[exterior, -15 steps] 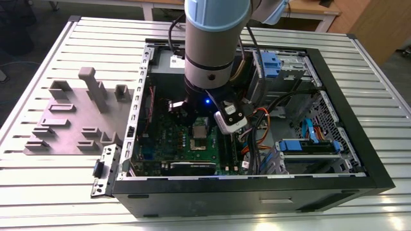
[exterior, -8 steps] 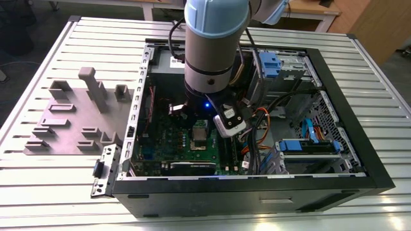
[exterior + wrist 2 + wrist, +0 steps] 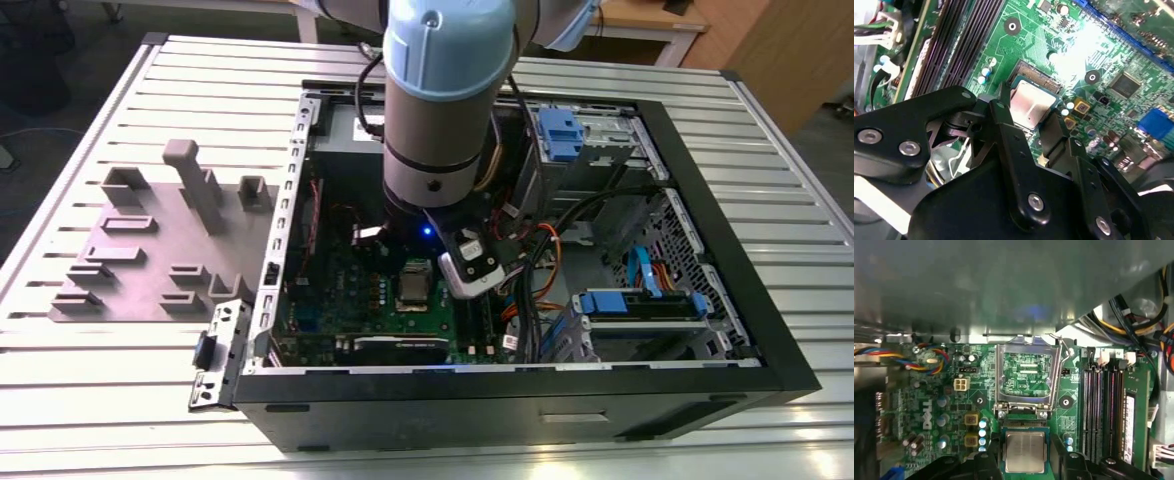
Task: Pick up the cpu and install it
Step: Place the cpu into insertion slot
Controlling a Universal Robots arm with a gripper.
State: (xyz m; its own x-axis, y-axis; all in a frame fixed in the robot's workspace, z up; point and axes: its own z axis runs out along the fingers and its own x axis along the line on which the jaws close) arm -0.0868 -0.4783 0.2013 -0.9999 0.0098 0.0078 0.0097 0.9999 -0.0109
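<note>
pincer (image 3: 1029, 111) clasping cpu (image 3: 1030, 102) by two opposite edges | cpu over open socket (image 3: 1024, 424) on board (image 3: 949, 412), seated or not unclear | likely light, stiff, fragile underneath; hold rim only

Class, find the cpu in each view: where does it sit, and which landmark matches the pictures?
Exterior view: under the arm's tip, hard to tell from the silvery socket.
First wrist view: cpu by the open socket frame's hinge, between black fingers.
Second wrist view: cpu over the socket, between the fingers.
Shared landmark: memory slots beside the socket, in both wrist views.
</note>
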